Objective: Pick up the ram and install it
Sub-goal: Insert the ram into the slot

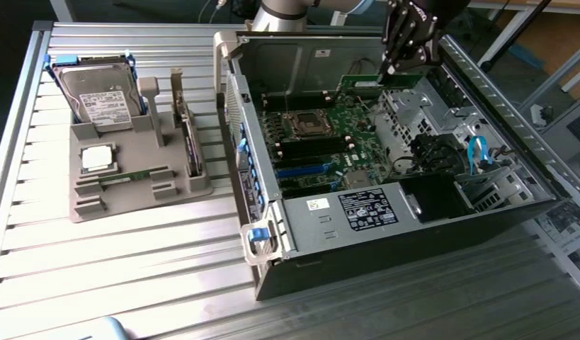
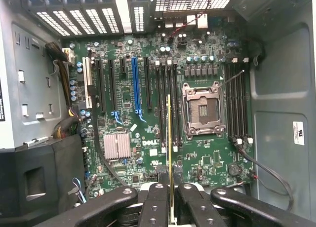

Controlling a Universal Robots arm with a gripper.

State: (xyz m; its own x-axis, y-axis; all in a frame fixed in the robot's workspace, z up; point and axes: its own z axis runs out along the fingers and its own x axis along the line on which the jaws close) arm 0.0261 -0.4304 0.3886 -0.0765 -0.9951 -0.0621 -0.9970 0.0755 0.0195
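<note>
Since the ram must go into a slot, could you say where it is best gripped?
Grip the ram on its upper long edge, from above, the tool pinching its flat faces: it is thin, and its lower edge must be free for the upward-facing slots.

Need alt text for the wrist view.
The gripper is shut on the ram, held edge-on above the motherboard inside the open computer case. It hangs over the black memory slots beside the empty processor socket.
</note>
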